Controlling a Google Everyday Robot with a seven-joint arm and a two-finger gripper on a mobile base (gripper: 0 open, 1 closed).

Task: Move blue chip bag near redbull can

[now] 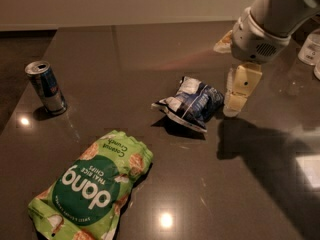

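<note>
One gripper [235,101] hangs from the white wrist housing at the upper right. Its cream tip is well above the dark glossy table [150,49], just beside the right end of the blue chip bag [191,103]. Whether it touches the bag cannot be told, but the gripper is open. It holds nothing that can be seen.

There is one blue chip bag, lying crumpled near the middle of the table, with a white patch toward its top and a silvery edge along its lower left side. There is one redbull can [46,87], standing upright near the table's left edge with its top opened, well apart from the blue bag. One larger green "dang" Thai rice chips bag [92,189] lies flat at the front left, between neither of them and touching neither. One pale clear container [310,46] sits at the far right edge.
</note>
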